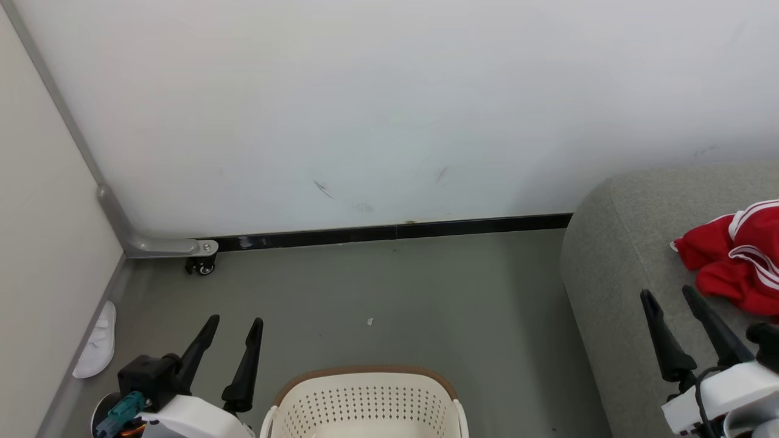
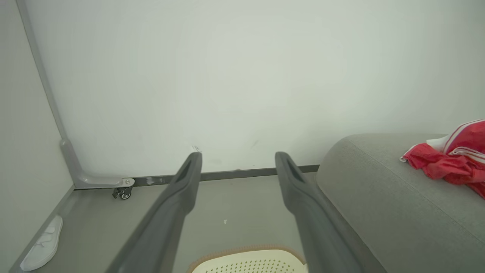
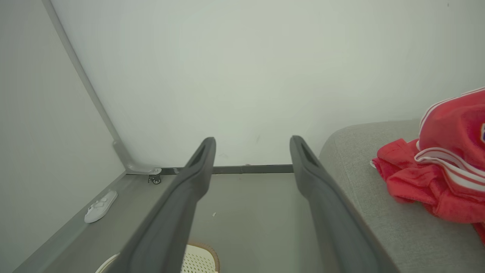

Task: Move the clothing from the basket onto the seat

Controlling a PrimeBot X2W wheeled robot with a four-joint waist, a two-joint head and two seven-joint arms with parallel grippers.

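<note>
Open floor: I log a broad bare stretch between basket and wall, with one small scrap on it; free passage. Wall: closes the far side, dark skirting along its foot. Side panel: closes the left, with a grey bracket and caster in the corner. Slipper: lies along the panel's foot, well apart from the basket. Basket: low at the near edge, mouth open from above. Seat: bulks up on the right, rounded corner near my right gripper. Clothing: heaped on the seat top at the right edge; the top nearer the corner is bare.
</note>
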